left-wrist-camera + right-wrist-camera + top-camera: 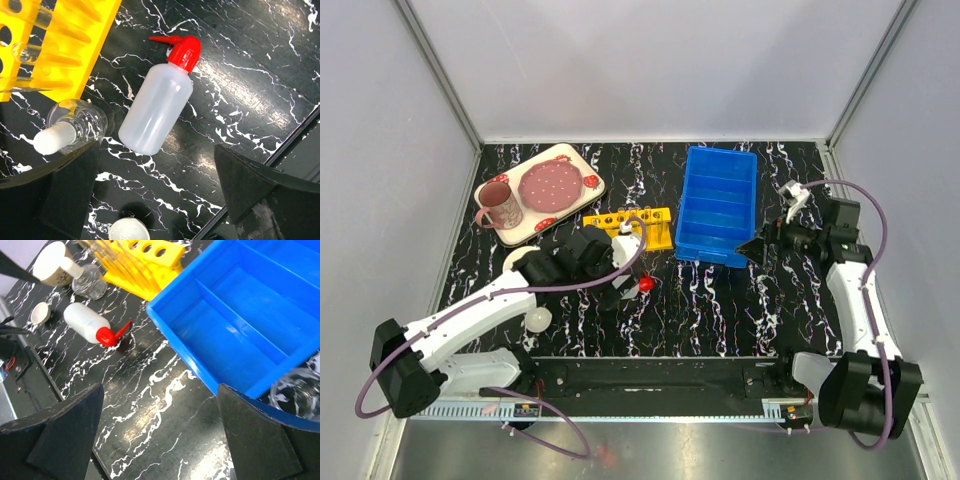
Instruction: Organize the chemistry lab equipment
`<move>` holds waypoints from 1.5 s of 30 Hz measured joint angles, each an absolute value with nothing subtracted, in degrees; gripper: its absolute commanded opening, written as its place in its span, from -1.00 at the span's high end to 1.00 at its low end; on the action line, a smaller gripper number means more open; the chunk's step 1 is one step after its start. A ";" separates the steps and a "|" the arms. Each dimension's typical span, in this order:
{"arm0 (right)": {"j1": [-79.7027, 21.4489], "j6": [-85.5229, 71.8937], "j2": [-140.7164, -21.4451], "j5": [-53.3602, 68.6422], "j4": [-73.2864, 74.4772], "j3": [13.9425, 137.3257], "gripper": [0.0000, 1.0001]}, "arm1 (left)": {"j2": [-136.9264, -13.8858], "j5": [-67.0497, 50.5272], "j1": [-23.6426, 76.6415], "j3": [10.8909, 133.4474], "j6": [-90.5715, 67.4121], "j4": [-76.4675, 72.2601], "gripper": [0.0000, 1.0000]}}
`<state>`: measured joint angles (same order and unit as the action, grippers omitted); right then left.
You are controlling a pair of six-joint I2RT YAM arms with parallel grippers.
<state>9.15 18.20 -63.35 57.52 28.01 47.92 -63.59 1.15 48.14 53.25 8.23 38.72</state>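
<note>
You have a black tabletop [250,70] veined in white like marble, smooth and glossy enough to throw glare. The squeeze bottle [157,112] looks like milky, matt, soft plastic, and its red cap [184,52] is shinier. The yellow rack [82,47] and the blue bin [240,340] are smooth, glossy hard plastic. The flask [85,122] is clear glass with a matt white stopper [52,140].

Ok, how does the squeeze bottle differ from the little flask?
The bottle is cloudy white, the flask clear glass. The bottle has a red spouted cap, the flask a white stopper. The bottle is longer than the flask. Both sit by the yellow rack.
</note>
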 measured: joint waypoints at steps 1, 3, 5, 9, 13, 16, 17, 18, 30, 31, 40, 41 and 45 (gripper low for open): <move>10.55 17.58 -62.33 57.87 27.05 46.96 -0.99 | -63.90 1.13 48.51 53.01 9.04 38.68 -0.98; 13.17 16.47 -61.04 58.17 25.89 45.89 -0.99 | -64.12 1.04 49.15 52.73 9.80 38.52 -0.98; 15.42 14.48 -60.62 57.84 24.25 45.58 -1.00 | -64.12 1.02 50.02 52.42 10.31 37.69 -0.98; 18.44 9.93 -60.77 52.86 20.71 45.25 -0.99 | -64.05 1.63 50.94 51.31 9.93 36.16 -0.98; 20.47 6.72 -62.48 47.77 19.05 45.25 -0.99 | -61.36 3.44 50.78 49.08 6.92 34.46 -0.98; 21.02 5.26 -64.42 43.83 18.81 45.25 -0.98 | -55.05 3.86 49.34 46.00 3.40 31.33 -0.98; 21.06 4.93 -65.39 42.33 19.00 45.34 -0.96 | -51.66 3.81 48.10 44.51 1.76 29.98 -0.98; 21.06 4.69 -66.11 41.36 19.20 45.36 -0.86 | -49.50 3.84 47.27 43.72 0.91 29.47 -0.98; 20.86 5.82 -85.76 33.04 26.85 56.99 -0.28 | -37.30 3.75 41.87 39.27 -6.26 28.18 -0.98; 20.60 6.24 -87.15 32.18 27.22 57.65 -0.25 | -36.49 3.81 41.87 38.98 -6.35 28.62 -0.98; 14.39 8.51 -92.20 26.13 29.85 60.51 0.17 | -30.74 5.26 41.82 38.57 -7.11 29.91 -0.98; 13.80 8.82 -92.64 25.52 29.87 60.75 0.22 | -30.74 5.32 41.82 38.52 -7.18 29.91 -0.98; 13.34 9.72 -94.54 21.82 29.87 61.21 0.52 | -30.65 5.45 41.82 38.46 -7.46 30.20 -0.98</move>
<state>13.34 9.72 -94.54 21.82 29.87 61.21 -30.65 5.45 41.82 38.46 -7.46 30.20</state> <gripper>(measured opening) 0.327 0.984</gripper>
